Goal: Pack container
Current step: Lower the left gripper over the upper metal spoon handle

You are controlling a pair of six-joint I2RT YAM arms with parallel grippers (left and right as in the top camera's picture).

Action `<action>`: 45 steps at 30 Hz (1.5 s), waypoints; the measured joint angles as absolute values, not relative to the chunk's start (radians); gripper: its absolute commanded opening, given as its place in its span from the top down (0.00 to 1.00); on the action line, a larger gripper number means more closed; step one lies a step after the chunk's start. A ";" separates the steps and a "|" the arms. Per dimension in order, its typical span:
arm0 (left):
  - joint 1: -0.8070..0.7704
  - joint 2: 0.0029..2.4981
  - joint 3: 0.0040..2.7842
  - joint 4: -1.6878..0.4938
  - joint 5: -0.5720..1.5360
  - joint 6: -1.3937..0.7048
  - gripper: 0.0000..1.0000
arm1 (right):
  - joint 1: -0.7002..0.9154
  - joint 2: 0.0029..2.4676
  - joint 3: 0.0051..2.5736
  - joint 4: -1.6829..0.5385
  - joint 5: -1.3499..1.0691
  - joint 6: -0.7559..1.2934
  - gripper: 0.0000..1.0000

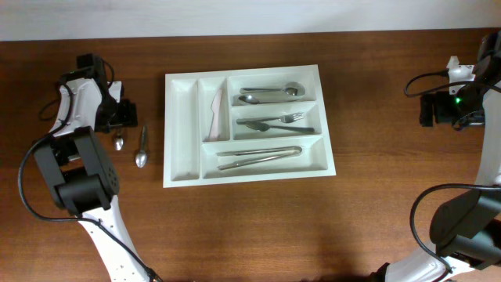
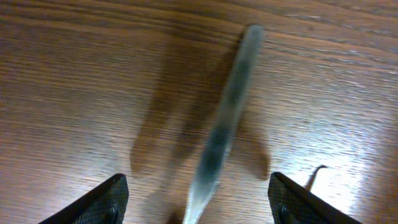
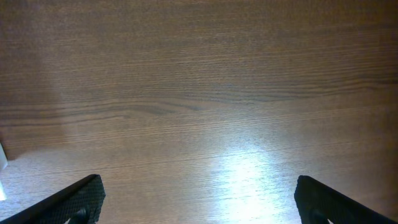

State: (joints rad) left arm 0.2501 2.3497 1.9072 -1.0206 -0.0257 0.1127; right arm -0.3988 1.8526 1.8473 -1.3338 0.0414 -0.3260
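Note:
The container point(image 1: 182, 133) is a large white cutlery tray in the middle of the table. It holds spoons point(image 1: 270, 94), forks point(image 1: 274, 122), long metal pieces point(image 1: 258, 155) and a white utensil point(image 1: 215, 113). Two loose spoons lie left of it: a small one point(image 1: 119, 142) and a longer one point(image 1: 142, 148). My left gripper point(image 1: 119, 125) is open, low over the small spoon. In the left wrist view a blurred metal handle point(image 2: 227, 118) lies between the open fingers point(image 2: 196, 199). My right gripper point(image 1: 427, 110) is open and empty over bare wood point(image 3: 199, 199), far right of the tray.
The tray's leftmost narrow compartment point(image 1: 180, 149) holds nothing. The left arm's base point(image 1: 78, 180) stands at the front left and the right arm's base point(image 1: 462, 219) at the front right. Cables run near both wrists.

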 measured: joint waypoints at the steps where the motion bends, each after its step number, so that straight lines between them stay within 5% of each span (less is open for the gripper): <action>1: 0.254 2.350 1.907 -1.019 -0.025 0.113 0.26 | -0.399 1.853 1.847 -1.334 0.041 -0.326 0.01; 11: 0.270 2.350 1.907 -1.012 -0.026 0.134 0.35 | -0.399 1.853 1.847 -1.334 0.041 -0.326 0.01; 45: 0.270 2.350 1.907 -1.012 -0.025 0.136 0.35 | -0.399 1.853 1.847 -1.334 0.041 -0.326 0.01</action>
State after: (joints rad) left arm 0.2699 2.3497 1.9072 -1.0119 -0.0254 0.1356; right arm -0.3988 1.8526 1.8473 -1.3338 0.0414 -0.3260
